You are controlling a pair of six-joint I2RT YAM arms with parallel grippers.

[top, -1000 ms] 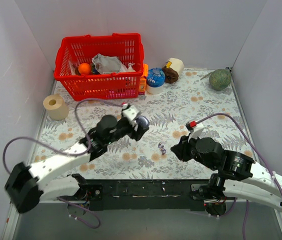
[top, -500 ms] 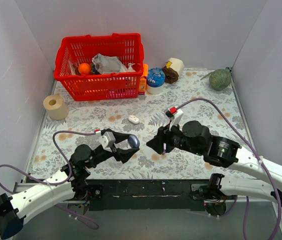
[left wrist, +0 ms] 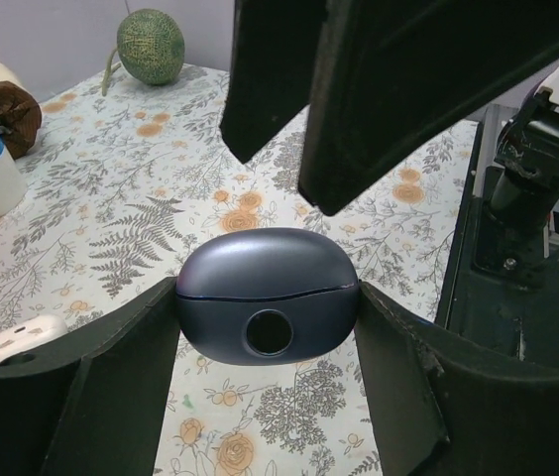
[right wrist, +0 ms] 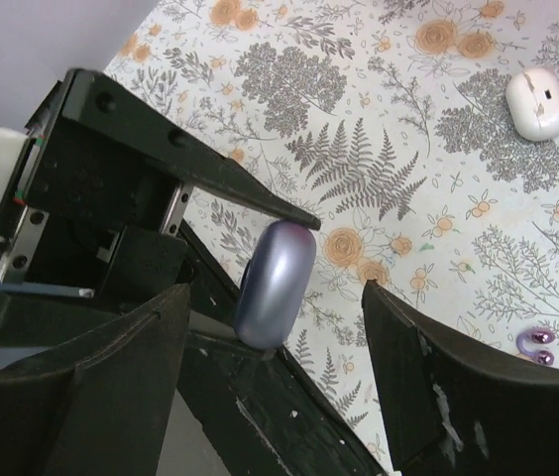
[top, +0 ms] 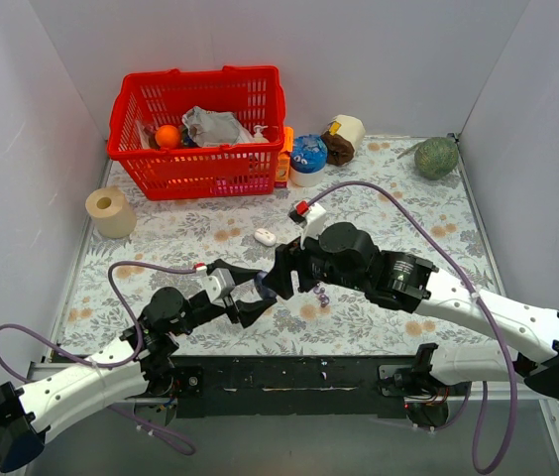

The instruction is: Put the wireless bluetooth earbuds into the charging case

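The charging case, a bluish-lavender pebble with its lid closed, is pinched by its ends between the fingers of my left gripper, held above the flowered table. In the top view the charging case hangs near the table's front middle. My right gripper stands open with the charging case between its fingers, a gap showing on each side. Its dark fingers loom above the case in the left wrist view. The two purple earbuds lie together on the cloth, just right of the grippers; the earbuds also show from above.
A small white oval object lies behind the grippers. A red basket with several items stands at the back left, a paper roll at the left edge, a blue-white container, a brown object and a green melon along the back.
My right arm swung left from beside the earbuds to over the case and its jaws opened wide. My left arm drew back toward the front edge, still holding the case.
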